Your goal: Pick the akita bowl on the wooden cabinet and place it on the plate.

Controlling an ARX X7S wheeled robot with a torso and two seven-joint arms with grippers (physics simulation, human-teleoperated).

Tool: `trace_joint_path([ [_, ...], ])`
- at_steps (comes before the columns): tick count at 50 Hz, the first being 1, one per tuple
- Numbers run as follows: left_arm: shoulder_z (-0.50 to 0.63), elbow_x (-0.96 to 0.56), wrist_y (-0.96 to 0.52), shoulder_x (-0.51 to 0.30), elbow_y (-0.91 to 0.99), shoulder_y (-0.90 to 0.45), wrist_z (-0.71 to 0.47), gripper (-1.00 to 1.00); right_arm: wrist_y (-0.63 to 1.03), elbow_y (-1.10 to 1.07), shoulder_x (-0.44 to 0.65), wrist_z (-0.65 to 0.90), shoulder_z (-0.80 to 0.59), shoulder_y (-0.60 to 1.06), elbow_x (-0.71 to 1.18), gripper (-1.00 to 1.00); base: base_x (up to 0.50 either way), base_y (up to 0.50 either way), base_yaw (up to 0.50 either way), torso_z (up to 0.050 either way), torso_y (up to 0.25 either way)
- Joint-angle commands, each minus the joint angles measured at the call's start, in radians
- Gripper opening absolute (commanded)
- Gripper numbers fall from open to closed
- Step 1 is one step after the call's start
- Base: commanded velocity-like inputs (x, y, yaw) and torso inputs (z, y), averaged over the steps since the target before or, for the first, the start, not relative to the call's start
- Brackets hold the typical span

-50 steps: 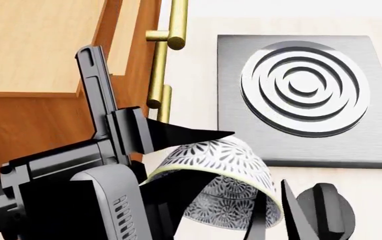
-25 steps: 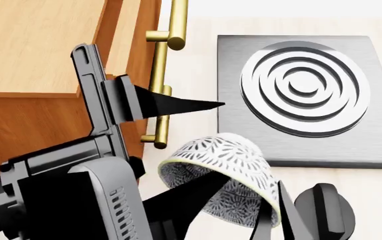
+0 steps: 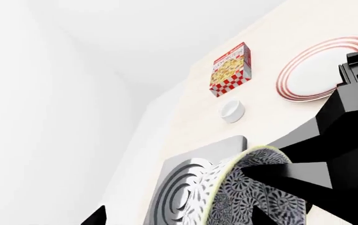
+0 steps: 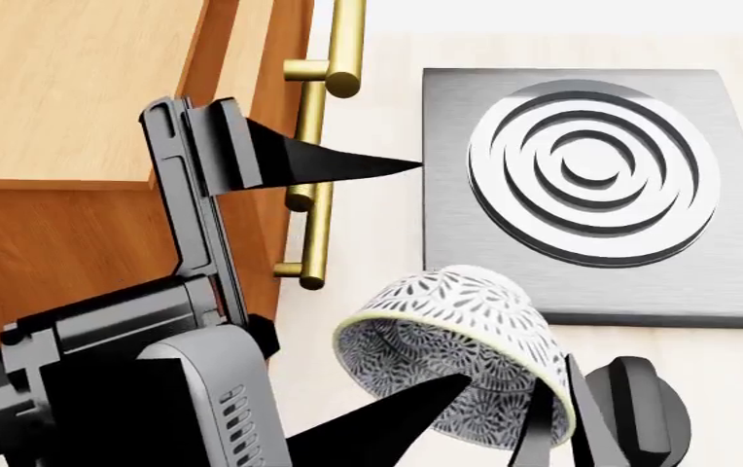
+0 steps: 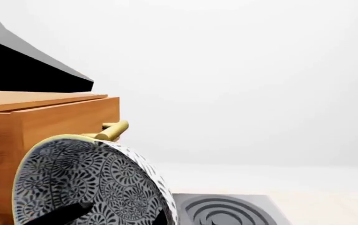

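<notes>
The akita bowl [image 4: 456, 336] hangs tilted on its side in front of the wooden cabinet [image 4: 73, 97], off its top. My right gripper [image 4: 553, 423] is shut on the bowl's rim, one finger inside and one outside; its wrist view shows the patterned inside of the akita bowl [image 5: 85, 183]. My left gripper [image 4: 443, 272] is wide open. One of its fingers is above the bowl and one below, and neither touches it. The plate [image 3: 319, 70] lies far across the table, seen only in the left wrist view, beyond the akita bowl [image 3: 260, 197].
A grey stove [image 4: 592, 175] with a ringed burner lies right behind the bowl. Brass handles [image 4: 326, 58] stick out from the cabinet front beside my left arm. A red-checked box [image 3: 232, 69] and a small white cup [image 3: 232, 111] stand between stove and plate.
My left gripper's fingers have spread apart and let go of the bowl, the upper finger rising. The bowl has moved slightly away from the cabinet and stays in my right gripper.
</notes>
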Motion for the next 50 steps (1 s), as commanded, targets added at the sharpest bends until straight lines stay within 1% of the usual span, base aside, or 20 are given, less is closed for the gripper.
trace_joint_path([
  [1, 0.001, 0.003, -0.002, 0.001, -0.002, 0.001, 0.0, 1.0, -0.008, -0.009, 0.008, 0.035, 0.044, -0.017, -0.007, -1.0, 0.0, 0.0, 0.0, 0.0, 0.0],
  [11, -0.003, 0.003, -0.001, -0.004, -0.001, 0.003, -0.005, 1.0, -0.053, -0.005, 0.016, 0.091, 0.138, -0.066, 0.035, -1.0, 0.0, 0.0, 0.0, 0.0, 0.0],
  [12, -0.003, 0.006, -0.001, -0.004, -0.001, 0.002, -0.005, 1.0, -0.063, 0.0, 0.012, 0.106, 0.163, -0.075, 0.058, -1.0, 0.0, 0.0, 0.0, 0.0, 0.0],
  [13, -0.005, 0.004, 0.0, -0.005, -0.002, 0.002, -0.006, 1.0, -0.033, -0.004, 0.01, 0.131, 0.179, -0.074, 0.073, -1.0, 0.0, 0.0, 0.0, 0.0, 0.0],
  [14, -0.005, 0.005, 0.001, -0.005, -0.003, 0.003, -0.007, 1.0, -0.033, 0.0, -0.005, 0.176, 0.225, -0.087, 0.091, -1.0, 0.0, 0.0, 0.0, 0.0, 0.0],
  [16, -0.003, 0.01, 0.001, -0.006, -0.003, 0.006, -0.009, 1.0, -0.036, 0.002, -0.012, 0.208, 0.266, -0.1, 0.117, -1.0, 0.0, 0.0, 0.0, 0.0, 0.0],
  [17, -0.004, 0.009, 0.002, -0.006, -0.004, 0.007, -0.01, 1.0, 0.003, -0.007, -0.017, 0.252, 0.296, -0.102, 0.149, -1.0, 0.0, 0.0, 0.0, 0.0, 0.0],
  [25, -0.005, 0.008, -0.001, -0.003, -0.004, 0.008, -0.014, 1.0, 0.075, -0.026, -0.035, 0.371, 0.378, -0.091, 0.215, -1.0, 0.0, 0.0, 0.0, 0.0, 0.001],
  [29, -0.007, 0.007, -0.003, -0.003, -0.003, 0.007, -0.018, 1.0, 0.064, -0.03, -0.045, 0.405, 0.428, -0.108, 0.247, -1.0, 0.0, 0.0, 0.0, 0.0, 0.0],
  [30, -0.006, 0.007, -0.003, -0.003, -0.004, 0.008, -0.018, 1.0, 0.103, -0.036, -0.039, 0.442, 0.448, -0.102, 0.273, -1.0, 0.0, 0.0, 0.0, 0.0, 0.0],
  [32, -0.007, 0.006, -0.003, -0.003, -0.004, 0.008, -0.018, 1.0, 0.099, -0.04, -0.041, 0.455, 0.466, -0.105, 0.28, -1.0, 0.0, 0.0, 0.0, 0.0, 0.0],
  [33, -0.006, 0.008, -0.003, -0.002, -0.004, 0.008, -0.018, 1.0, 0.14, -0.06, -0.02, 0.486, 0.476, -0.101, 0.282, -1.0, 0.0, 0.0, 0.0, 0.0, 0.0],
  [40, -0.009, 0.004, -0.004, 0.0, -0.005, 0.008, -0.021, 1.0, 0.118, -0.073, 0.044, 0.559, 0.467, -0.108, 0.306, -1.0, 0.0, 0.0, 0.0, 0.0, 0.0],
  [45, -0.006, 0.01, -0.001, -0.002, -0.007, 0.014, -0.019, 1.0, 0.086, -0.057, 0.042, 0.552, 0.471, -0.108, 0.335, -1.0, 0.0, 0.0, 0.0, 0.0, 0.0],
  [46, -0.007, 0.01, 0.001, -0.002, -0.009, 0.016, -0.02, 1.0, 0.079, -0.045, 0.038, 0.551, 0.483, -0.108, 0.366, -1.0, 0.0, 0.0, 0.0, 0.0, 0.0],
  [49, -0.005, 0.014, 0.003, -0.002, -0.012, 0.018, -0.016, 1.0, -0.037, 0.005, -0.003, 0.471, 0.524, -0.134, 0.492, -1.0, 0.0, 0.0, 0.0, 0.0, 0.0],
  [50, -0.005, 0.016, 0.003, -0.002, -0.012, 0.018, -0.017, 1.0, -0.12, 0.023, -0.026, 0.406, 0.556, -0.16, 0.593, -1.0, 0.0, 0.0, 0.0, 0.0, 0.0],
])
